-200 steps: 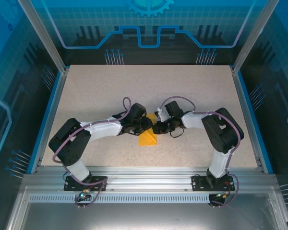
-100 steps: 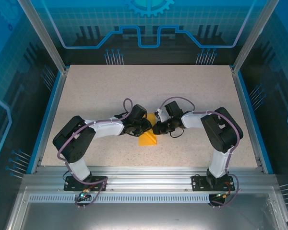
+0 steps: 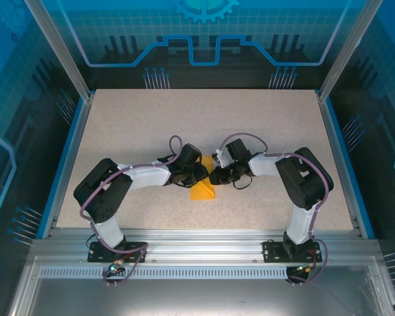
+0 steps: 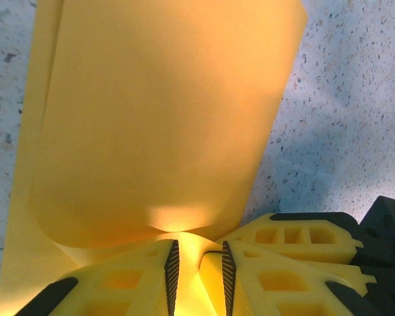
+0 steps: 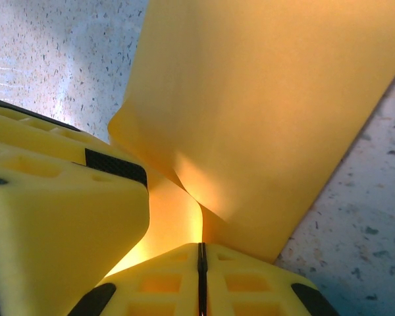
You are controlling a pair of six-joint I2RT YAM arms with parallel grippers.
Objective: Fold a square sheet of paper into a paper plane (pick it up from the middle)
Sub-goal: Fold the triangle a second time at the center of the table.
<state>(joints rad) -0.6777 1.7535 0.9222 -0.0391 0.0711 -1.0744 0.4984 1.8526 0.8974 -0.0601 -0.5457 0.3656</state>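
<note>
Speckled surface (image 3: 151, 125) carries the whole job, with the left arm (image 3: 141, 176) and right arm (image 3: 276, 164) bent inward so their wrists meet near its middle. Between them is the square sheet of paper (image 3: 203, 187), its orange-yellow lower part splaying out toward the near edge while the upper part is hidden under the two grippers.

The left gripper (image 3: 201, 172) is partly open, and its wrist view shows the paper gathered to a waist between the dark pads (image 4: 173, 260); beyond them the sheet curves away in what look like two layers. The right gripper (image 3: 215, 176) is closed tight, its fingers meeting in a thin seam with paper clamped in it, and a finger of the left one sits just beside it.

My reading is that this is an early fold: the sheet is held at its middle and doubled over, with no wings or point formed yet. The next move calls for both arms to act together, laying the doubled sheet flat with its edges matched and pressing the crease, without pulling apart and tearing it.
</note>
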